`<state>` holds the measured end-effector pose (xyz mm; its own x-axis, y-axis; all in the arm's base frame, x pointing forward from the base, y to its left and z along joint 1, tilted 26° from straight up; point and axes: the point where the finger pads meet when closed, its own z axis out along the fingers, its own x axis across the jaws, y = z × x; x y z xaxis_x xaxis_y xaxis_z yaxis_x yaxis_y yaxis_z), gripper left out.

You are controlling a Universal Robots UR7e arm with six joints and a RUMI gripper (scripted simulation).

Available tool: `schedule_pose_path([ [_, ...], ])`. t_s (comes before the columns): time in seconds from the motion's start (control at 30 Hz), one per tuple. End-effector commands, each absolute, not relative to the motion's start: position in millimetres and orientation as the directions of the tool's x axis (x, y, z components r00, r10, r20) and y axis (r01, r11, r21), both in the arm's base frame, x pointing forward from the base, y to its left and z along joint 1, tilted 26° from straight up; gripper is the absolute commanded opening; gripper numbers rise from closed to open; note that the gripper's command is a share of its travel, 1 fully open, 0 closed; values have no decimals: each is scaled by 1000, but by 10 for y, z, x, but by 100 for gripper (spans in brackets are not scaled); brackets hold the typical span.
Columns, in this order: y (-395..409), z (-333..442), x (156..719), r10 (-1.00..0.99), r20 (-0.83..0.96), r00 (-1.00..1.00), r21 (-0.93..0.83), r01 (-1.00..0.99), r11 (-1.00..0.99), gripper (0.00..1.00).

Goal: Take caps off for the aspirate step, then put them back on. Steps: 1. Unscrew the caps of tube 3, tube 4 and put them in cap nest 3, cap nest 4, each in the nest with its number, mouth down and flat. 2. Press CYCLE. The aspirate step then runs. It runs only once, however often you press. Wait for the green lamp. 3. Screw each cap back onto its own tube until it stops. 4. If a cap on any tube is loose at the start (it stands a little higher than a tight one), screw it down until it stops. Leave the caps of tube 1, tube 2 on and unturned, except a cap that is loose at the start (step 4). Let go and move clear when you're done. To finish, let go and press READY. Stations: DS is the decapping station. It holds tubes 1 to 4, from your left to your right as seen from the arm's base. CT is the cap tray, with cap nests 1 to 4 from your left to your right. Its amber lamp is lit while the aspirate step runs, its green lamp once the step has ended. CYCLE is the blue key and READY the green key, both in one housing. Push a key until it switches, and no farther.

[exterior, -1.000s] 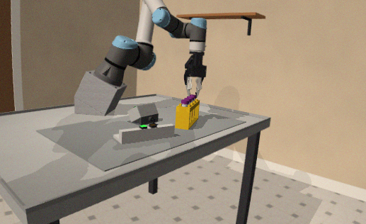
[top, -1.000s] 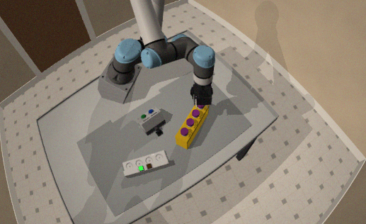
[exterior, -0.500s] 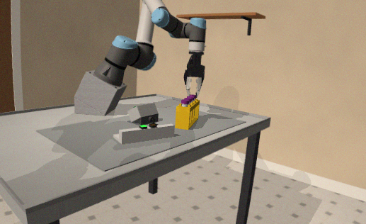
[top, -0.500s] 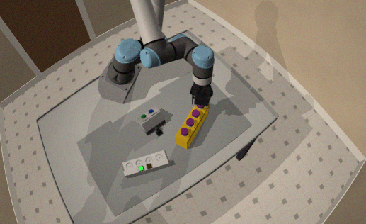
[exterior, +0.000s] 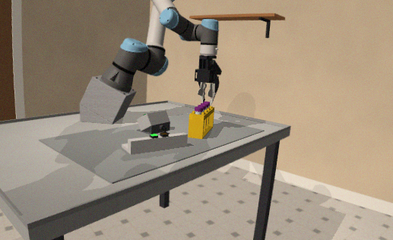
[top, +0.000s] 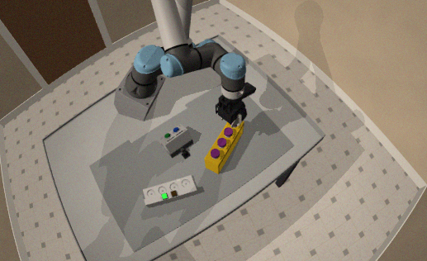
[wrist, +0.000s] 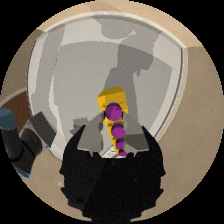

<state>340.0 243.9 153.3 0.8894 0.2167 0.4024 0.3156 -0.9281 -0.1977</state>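
Note:
The gripper points down at the end of the yellow decapping station, shut on the purple cap of tube 1. The fingers hide this cap in the top view. Purple caps of tube 2, tube 3 and tube 4 sit on their tubes. All nests of the white cap tray are empty. Its green lamp is lit; the amber lamp is dark. Whether any cap stands higher is too small to tell.
The grey key housing stands between the arm's base and the cap tray, with the blue key and the green key on top. A small black part sits at its front. A wall shelf is in the background.

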Motion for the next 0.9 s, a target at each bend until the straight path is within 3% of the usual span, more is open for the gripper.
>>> schedule_pose_path([
  [0.0, 2442, 1534, 3401, -9, 349, 937, -272, 93, -958, 0],
  [0.3, 2442, 1534, 3401, -54, 336, 940, -289, 48, -956, 0],
  [0.33, 2442, 1534, 3401, -54, 336, 940, -289, 48, -956, 35],
  [0.67, 2442, 1534, 3401, -53, 336, 940, -289, 49, -956, 35],
  [0.77, 2442, 1538, 3400, 26, 359, 933, -260, 127, -957, 35],
  [0.87, 2442, 1538, 3400, 262, 412, 873, -163, 353, -921, 35],
])
